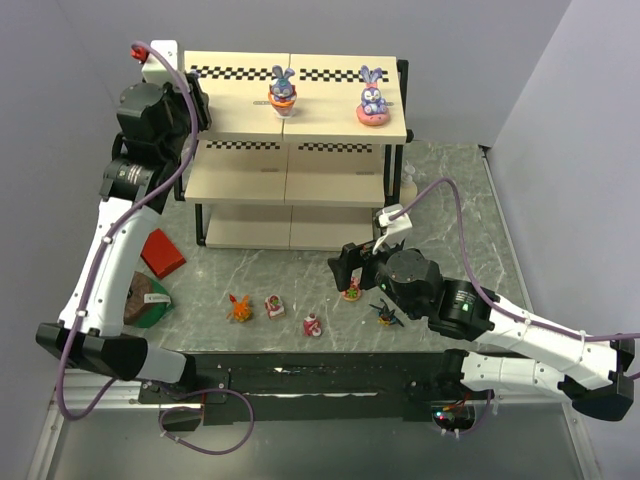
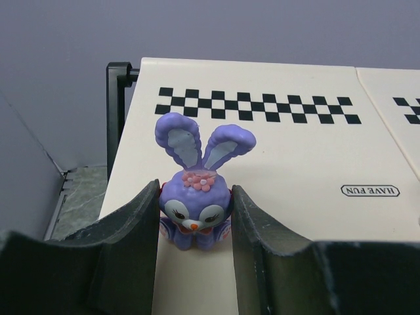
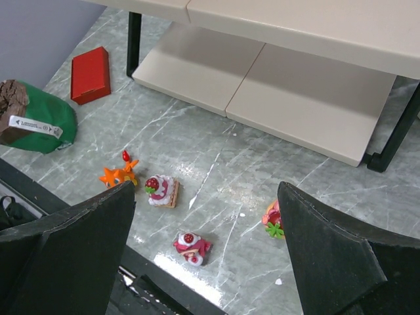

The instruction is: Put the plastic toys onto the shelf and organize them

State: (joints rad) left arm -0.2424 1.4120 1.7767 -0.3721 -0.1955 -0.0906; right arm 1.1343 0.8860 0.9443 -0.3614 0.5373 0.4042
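Your shelf (image 1: 240, 115) top carries a bunny (image 1: 283, 92) left of a second bunny (image 1: 373, 100); a third bunny (image 2: 195, 200) is at its left edge.

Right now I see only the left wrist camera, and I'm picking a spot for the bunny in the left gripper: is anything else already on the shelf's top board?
Observer: Yes. Besides your bunny, two more bunnies stand on the top board: one mid-board, one toward the right end.
Operator: What remains on the table?
Observer: Five toys: an orange spiky creature, three red-pink figures and a dark winged one.
Operator: And the right arm?
Observer: The right gripper hangs open above those toys, holding nothing.
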